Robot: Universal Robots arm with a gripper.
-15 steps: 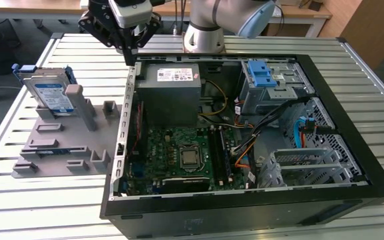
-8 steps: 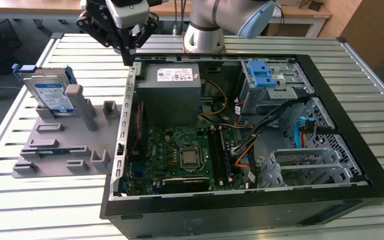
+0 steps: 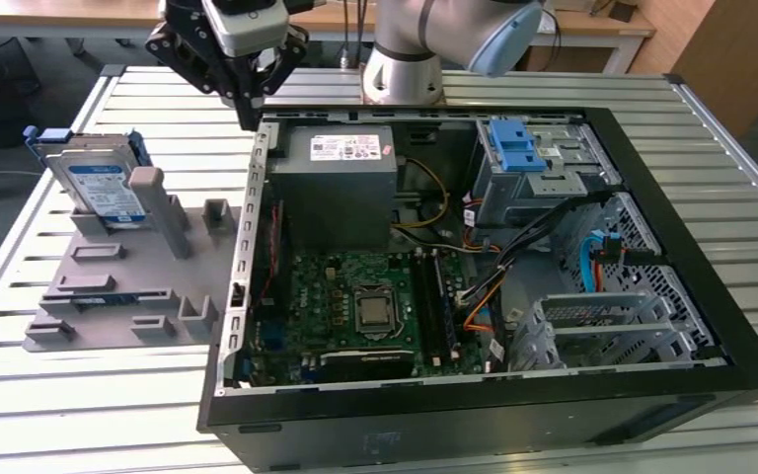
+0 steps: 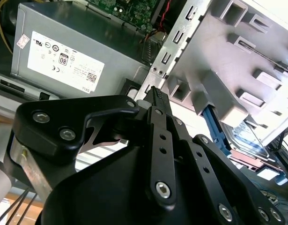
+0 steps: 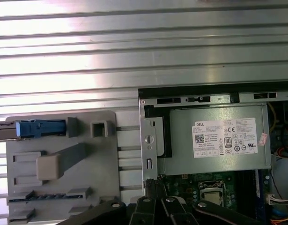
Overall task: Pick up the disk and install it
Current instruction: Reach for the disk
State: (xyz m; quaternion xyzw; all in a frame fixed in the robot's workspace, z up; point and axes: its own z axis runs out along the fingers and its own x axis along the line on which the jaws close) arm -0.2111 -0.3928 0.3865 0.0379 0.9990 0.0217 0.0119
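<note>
Exterior view, from its left: the disk [image 3: 100,183] stands upright in a grey holder [image 3: 115,296] on the slatted table [image 3: 90,415], so the pick-up is not yet done. Further right, the gripper [image 3: 249,117] hangs over the open computer case [image 3: 485,420], near its wall. Its fingers are pressed together on nothing, apart from the disk. Rightmost is the drive cage [image 3: 544,168]; installation appears to lie wholly ahead.

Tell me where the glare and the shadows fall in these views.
First wrist view: strong glare washes out the slatted table. Second wrist view: the grey fixture is partly overexposed, and the gripper is a dark mass up close. Exterior view: even light on the disk, with shadow inside the computer case.
</note>
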